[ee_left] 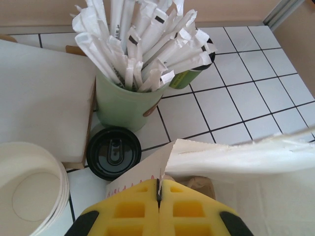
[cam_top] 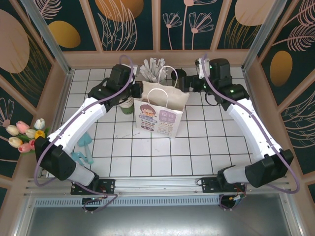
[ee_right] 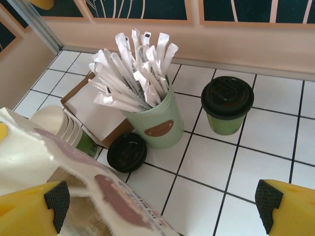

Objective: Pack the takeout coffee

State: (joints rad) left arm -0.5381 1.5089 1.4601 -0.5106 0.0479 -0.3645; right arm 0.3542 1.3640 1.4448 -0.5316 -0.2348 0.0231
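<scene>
The takeout coffee (ee_right: 227, 104), a small green cup with a dark lid, stands upright on the tiles at the back, right of the stick cup. It is partly hidden behind that cup in the left wrist view (ee_left: 189, 78), and stands behind the bag in the top view (cam_top: 178, 78). A white printed paper bag (cam_top: 161, 112) stands upright mid-table. My left gripper (ee_left: 159, 189) (cam_top: 139, 94) is shut on the bag's rim (ee_left: 197, 155), holding its mouth open. My right gripper (ee_right: 160, 216) (cam_top: 192, 84) is open, empty, above the bag's right rim and short of the coffee.
A pale green cup of paper-wrapped sticks (ee_right: 155, 123) stands left of the coffee. In front of it lies a black lid (ee_right: 127, 151). A stack of cream cups (ee_left: 29, 196) and a napkin box (ee_left: 44, 108) sit left. Tulips (cam_top: 24, 135) lie by the left wall.
</scene>
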